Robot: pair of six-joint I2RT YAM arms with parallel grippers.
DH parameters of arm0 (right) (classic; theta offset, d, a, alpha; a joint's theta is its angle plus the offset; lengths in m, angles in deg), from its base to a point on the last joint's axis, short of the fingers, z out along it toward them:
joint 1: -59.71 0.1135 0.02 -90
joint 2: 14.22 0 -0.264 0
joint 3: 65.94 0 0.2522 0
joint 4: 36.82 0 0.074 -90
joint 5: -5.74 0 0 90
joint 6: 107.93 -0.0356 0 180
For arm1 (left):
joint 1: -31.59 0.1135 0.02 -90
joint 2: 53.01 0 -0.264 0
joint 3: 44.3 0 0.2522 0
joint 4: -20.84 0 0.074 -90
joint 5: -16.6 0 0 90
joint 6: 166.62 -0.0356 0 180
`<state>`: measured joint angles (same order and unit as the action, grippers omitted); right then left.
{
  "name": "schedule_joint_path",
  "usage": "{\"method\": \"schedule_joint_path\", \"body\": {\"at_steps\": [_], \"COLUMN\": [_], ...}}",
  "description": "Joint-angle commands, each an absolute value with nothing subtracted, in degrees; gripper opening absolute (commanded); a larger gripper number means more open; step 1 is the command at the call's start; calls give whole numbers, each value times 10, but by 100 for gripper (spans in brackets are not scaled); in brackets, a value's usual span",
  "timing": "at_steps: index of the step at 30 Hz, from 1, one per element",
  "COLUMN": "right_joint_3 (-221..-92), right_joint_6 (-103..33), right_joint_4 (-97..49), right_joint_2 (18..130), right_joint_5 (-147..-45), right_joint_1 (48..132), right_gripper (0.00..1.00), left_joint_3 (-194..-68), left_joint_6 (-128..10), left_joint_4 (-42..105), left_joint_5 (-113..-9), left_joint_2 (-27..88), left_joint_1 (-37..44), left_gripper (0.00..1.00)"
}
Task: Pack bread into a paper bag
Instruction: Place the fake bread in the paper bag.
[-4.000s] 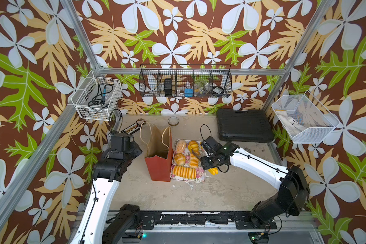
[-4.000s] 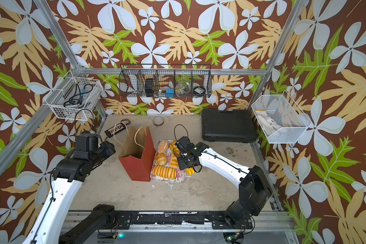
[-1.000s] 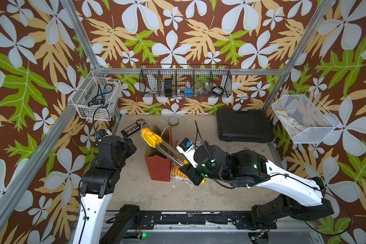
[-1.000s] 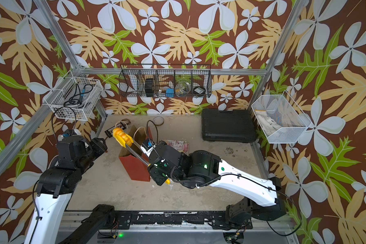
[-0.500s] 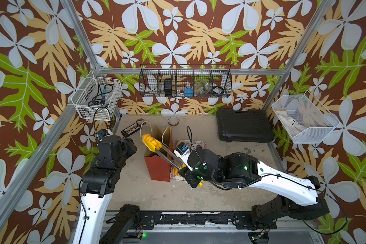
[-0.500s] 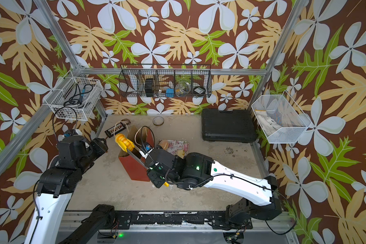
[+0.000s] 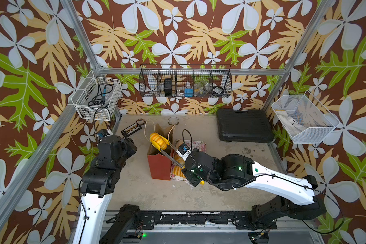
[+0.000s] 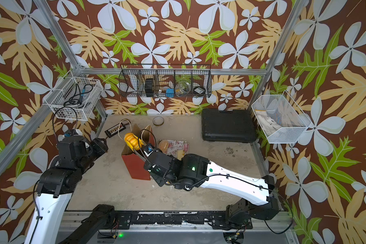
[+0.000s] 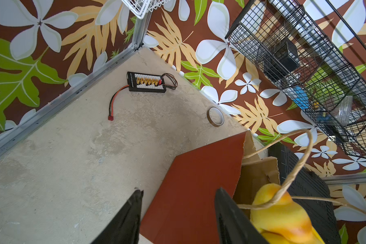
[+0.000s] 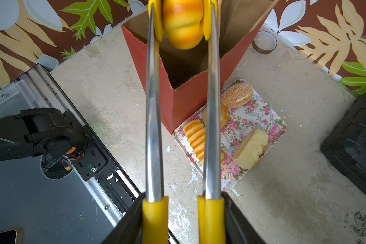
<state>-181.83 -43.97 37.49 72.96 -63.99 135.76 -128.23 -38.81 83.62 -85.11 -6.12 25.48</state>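
Golden roll [image 10: 183,23] sits between tongs [image 10: 154,126] held by right gripper [image 10: 183,211], above paper bag [image 10: 190,99].

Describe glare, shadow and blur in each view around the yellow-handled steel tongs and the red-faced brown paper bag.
Right wrist view: glare streaks the yellow-handled steel tongs; the glossy golden ridged roll at their tips is soft; the red-faced brown paper bag is dark inside. Left wrist view: the roll is close and blurred. Both top views: even light, soft shadows.
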Motion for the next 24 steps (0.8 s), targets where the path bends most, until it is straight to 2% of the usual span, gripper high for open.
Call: {"method": "schedule_joint_path", "body": {"at_steps": [1,5,9,17,21,24], "right_joint_3": [-1819,-1824,-1829,-1897,-1942,-1924], "right_joint_6": [-435,-435,-436,-430,-431,-447], "right_joint_4": [357,362,362,351,388,413], "right_joint_2": [720,715,710,678,671,651], "right_joint_5": [-613,-612,-615,-653,-594,-548], "right_joint_1": [1358,1358,1357,1370,1385,1385], "right_gripper": [58,61,60,57,57,58], "left_joint_3": [-1281,-1275,-1264,-1234,-1199,-1170], "left_joint_6": [-390,-389,-386,-378,-376,-377], "left_joint_4": [823,819,811,755,709,671], "left_joint_5": [-849,-844,-833,-744,-725,-699], "left_joint_2": [-59,-56,-56,-46,-46,-46], "left_joint_1": [255,255,255,254,255,255], "left_gripper": [59,59,59,59,60,59]}}
